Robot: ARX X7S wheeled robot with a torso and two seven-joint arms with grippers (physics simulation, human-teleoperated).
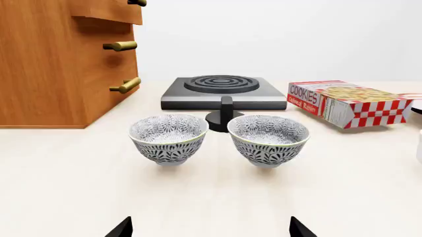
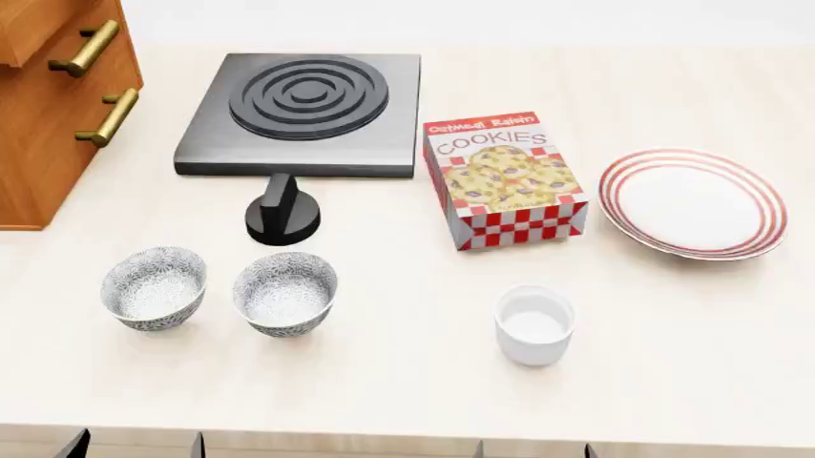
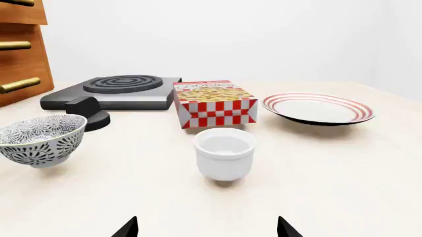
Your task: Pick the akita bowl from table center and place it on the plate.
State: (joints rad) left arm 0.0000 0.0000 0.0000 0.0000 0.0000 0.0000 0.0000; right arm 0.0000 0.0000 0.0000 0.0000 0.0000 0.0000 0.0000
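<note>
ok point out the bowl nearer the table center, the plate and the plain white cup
akita bowl [image 2: 285, 292], head view, on its patterned inside, the one nearer the cup
plate [image 2: 692, 202], head view, on its bare white middle
plain white cup [image 3: 225, 152], right wrist view, on its outer wall

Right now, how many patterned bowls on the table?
2. Both sit side by side near the table's front-left, in front of the black knob: the left bowl nearer the wooden drawers, the right bowl beside it. None looks hidden.
</note>
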